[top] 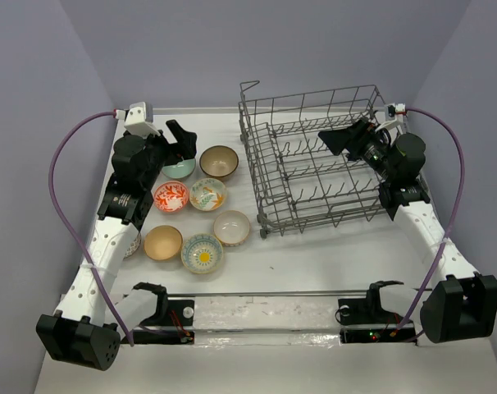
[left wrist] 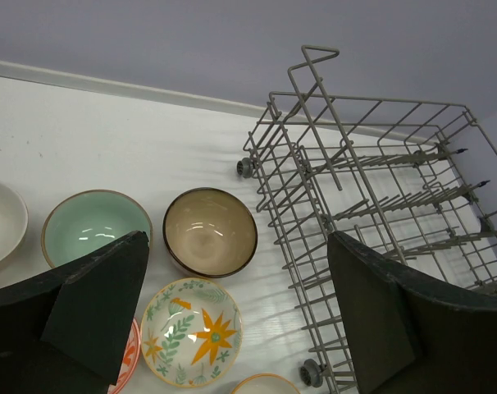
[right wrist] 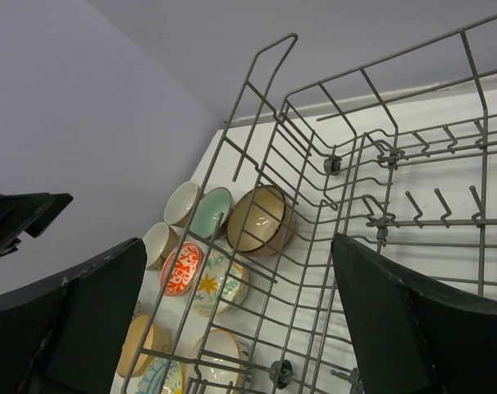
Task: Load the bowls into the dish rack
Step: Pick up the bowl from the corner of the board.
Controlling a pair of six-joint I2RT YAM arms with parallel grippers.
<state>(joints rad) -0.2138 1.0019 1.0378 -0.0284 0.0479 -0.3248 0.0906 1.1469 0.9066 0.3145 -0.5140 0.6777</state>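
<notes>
Several bowls sit left of the dish rack [top: 250,139]: teal [top: 180,169], brown [top: 219,162], red-orange [top: 171,196], cream floral [top: 207,194], white [top: 231,227], tan [top: 162,243] and blue-rimmed [top: 202,253]. My left gripper [top: 180,146] hangs open above the teal bowl [left wrist: 93,226] and holds nothing. Below it lie the brown bowl [left wrist: 210,231] and the floral bowl [left wrist: 191,332]. My right gripper [top: 344,138] is open and empty over the rack's far right side. Its wrist view looks through the rack wires [right wrist: 330,164] at the brown bowl [right wrist: 261,217].
A metal rail [top: 257,293] runs along the near table edge between the arm bases. Purple cables [top: 56,189] loop beside each arm. Walls close in the back and both sides. The rack [left wrist: 371,100] holds only upright tines. Another bowl [top: 132,244] is half hidden under the left arm.
</notes>
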